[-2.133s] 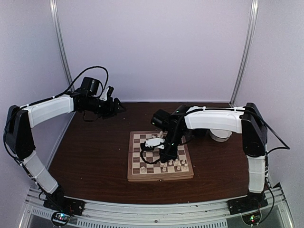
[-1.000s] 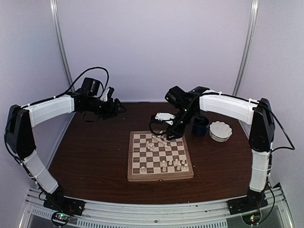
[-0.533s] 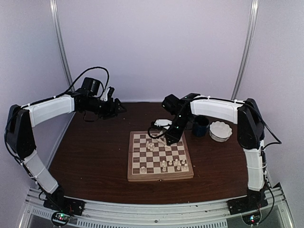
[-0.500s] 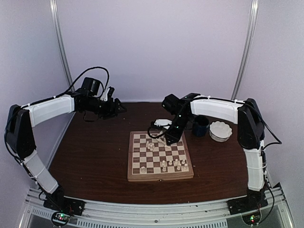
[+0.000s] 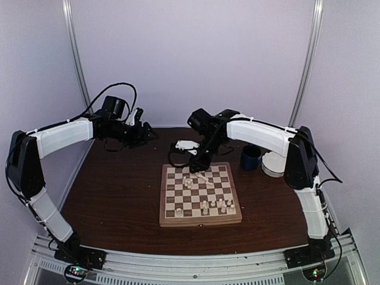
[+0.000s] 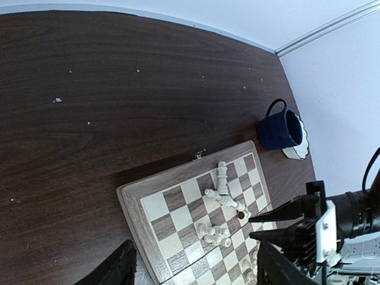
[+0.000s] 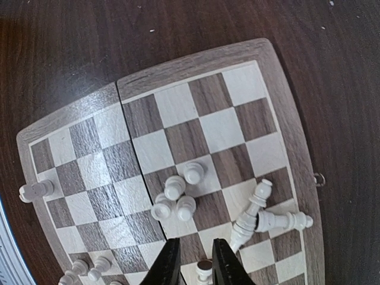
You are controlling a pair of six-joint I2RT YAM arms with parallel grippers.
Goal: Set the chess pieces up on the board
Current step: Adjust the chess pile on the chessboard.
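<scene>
The board lies mid-table. On it a cluster of cream chess pieces stands left of centre, two longer pieces lie tipped at the far side, and several stand along the near row. My right gripper hovers over the board's far part. In the right wrist view its fingers are slightly apart and empty, above a lying piece, with the cluster and tipped pieces beyond. My left gripper is open and empty at the back left, off the board.
A dark blue mug stands right of the board's far corner, with a white scalloped bowl beside it, partly behind the right arm. Both also show in the left wrist view: mug, bowl. Metal posts rise at the back corners.
My right arm has lifted from the board's near right pieces, swung to the far side, then moved left over the far squares. The left arm has not moved.
</scene>
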